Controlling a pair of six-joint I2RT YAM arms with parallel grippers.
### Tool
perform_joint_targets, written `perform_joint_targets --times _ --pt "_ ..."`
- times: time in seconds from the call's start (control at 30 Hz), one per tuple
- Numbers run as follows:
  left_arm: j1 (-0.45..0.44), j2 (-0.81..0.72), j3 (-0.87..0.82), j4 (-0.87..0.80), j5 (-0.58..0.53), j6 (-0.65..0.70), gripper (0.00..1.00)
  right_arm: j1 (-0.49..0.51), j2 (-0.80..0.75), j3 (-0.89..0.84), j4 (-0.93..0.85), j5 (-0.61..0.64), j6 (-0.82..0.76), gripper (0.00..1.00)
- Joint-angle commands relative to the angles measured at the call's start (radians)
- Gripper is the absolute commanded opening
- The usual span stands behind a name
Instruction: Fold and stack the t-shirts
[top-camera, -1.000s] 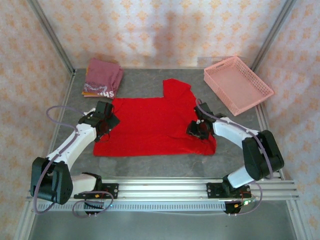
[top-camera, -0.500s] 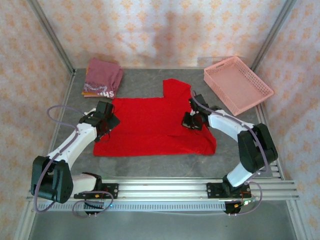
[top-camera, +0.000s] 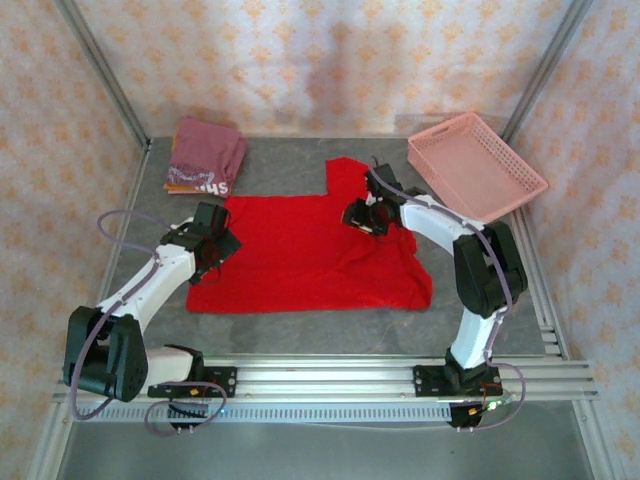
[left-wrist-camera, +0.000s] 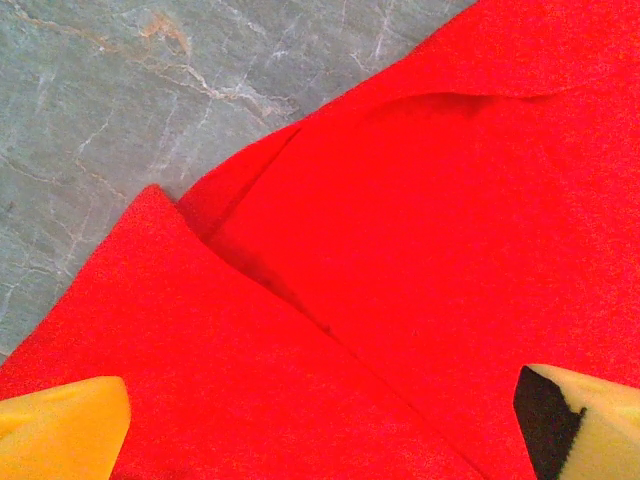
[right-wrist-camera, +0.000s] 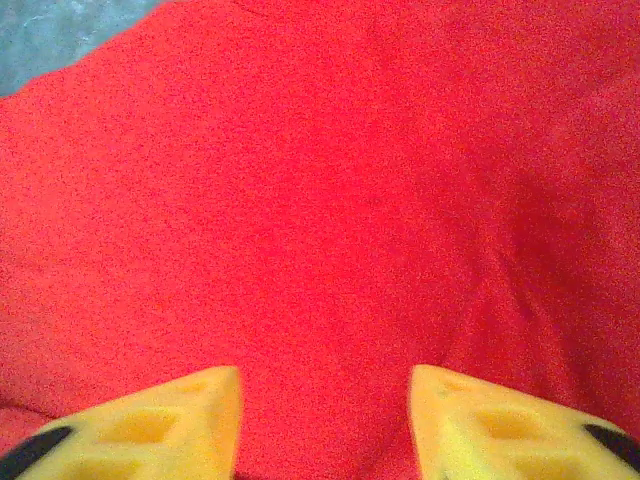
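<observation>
1. We see the red tee (top-camera: 310, 255) spread flat in the middle of the table (top-camera: 300, 335), with one sleeve (top-camera: 350, 178) pointing toward the back wall.
2. Our left gripper (left-wrist-camera: 320, 425) sits low over the tee's left edge, its jaws spread wide with nothing between them. A fold in the cloth and bare table show beyond its fingertips.
3. Our right gripper (right-wrist-camera: 325, 420) hangs close over the tee at the base of that sleeve. Its jaws are partly apart, with smooth red cloth lying flat in the gap and none of it pinched.
4. The folded tees (top-camera: 205, 160) lie stacked in the back-left corner, apart from the red tee. A maroon-pink one with white lettering is on top, with an orange edge under it.
5. The basket (top-camera: 478, 170) stands at the back right, near the sleeve but not touching it.
</observation>
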Motion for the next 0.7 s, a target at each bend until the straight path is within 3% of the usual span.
perform_joint_targets --times 0.0,0.2,0.43,0.53,0.67 --pt "-0.013 0.005 -0.007 0.005 0.01 0.029 1.0 0.0 -0.062 0.021 0.022 0.021 -0.011 0.57" --pt "-0.027 0.005 -0.012 0.025 0.016 0.034 1.0 -0.046 -0.212 -0.173 0.036 0.113 0.0 0.58" --pt "-0.038 0.002 -0.006 0.036 0.028 0.039 1.0 -0.075 -0.185 -0.281 0.042 0.05 -0.001 0.61" --pt "-0.039 -0.005 -0.003 0.028 0.025 0.041 1.0 -0.074 -0.141 -0.264 0.052 0.019 -0.001 0.53" --pt "-0.038 -0.023 -0.012 0.013 0.013 0.042 1.0 -0.072 -0.103 -0.243 0.054 -0.002 0.002 0.33"
